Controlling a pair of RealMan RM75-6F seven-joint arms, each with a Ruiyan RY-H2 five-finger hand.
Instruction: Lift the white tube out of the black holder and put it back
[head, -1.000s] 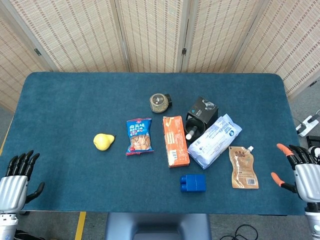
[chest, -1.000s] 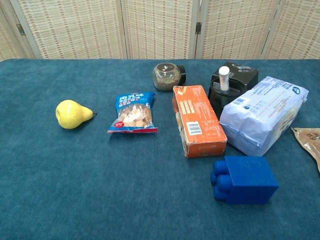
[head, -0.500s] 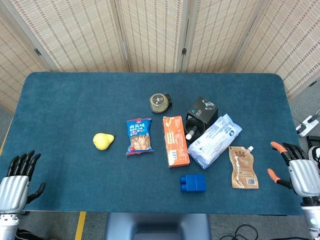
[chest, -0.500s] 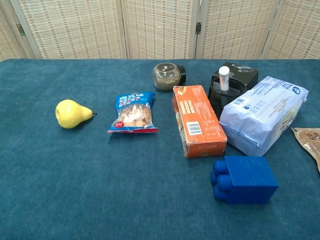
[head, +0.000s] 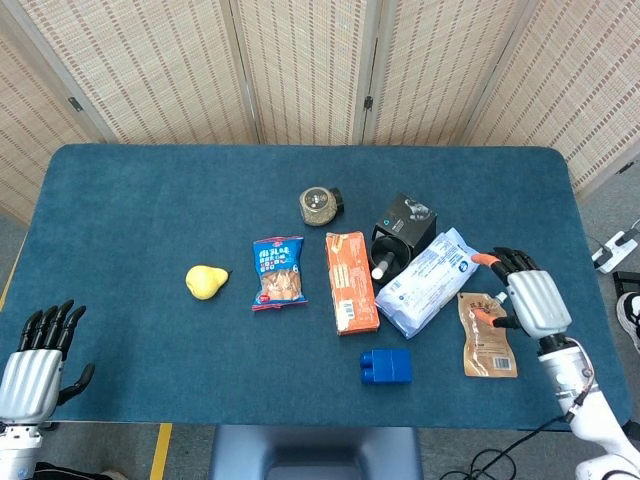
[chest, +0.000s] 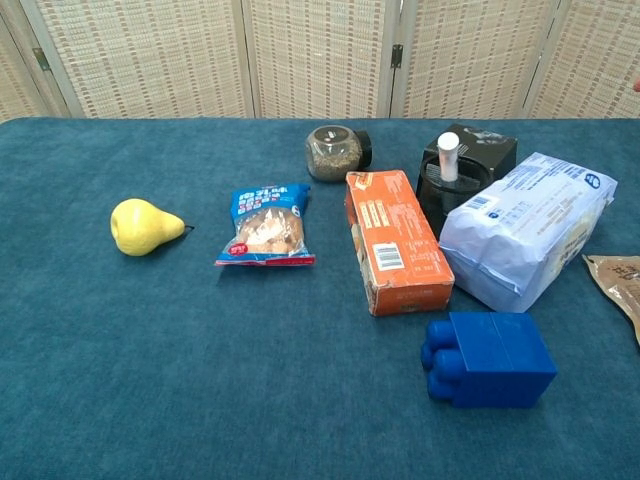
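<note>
- Right hand has swung in from the bench's right edge and now hovers over the brown pouch, fingers spread and holding nothing; everything on the bench sits where it did a second ago.
- White tube is standing in the black holder, its cap poking up clear in the chest view, untouched.
- Crowding it: the orange box just beside the holder on one side, the white-and-blue bag leaning against it on the other.
- Step in hand looks like the reach, the lift not yet begun.
- Next move calls for the right hand to cross over the bag, come down from above on the tube's top and pinch it without nudging the bag or holder.
- Left hand waits at the near left corner, fingers apart, empty.
- Further out lie a blue block, snack packet, pear and a jar.
</note>
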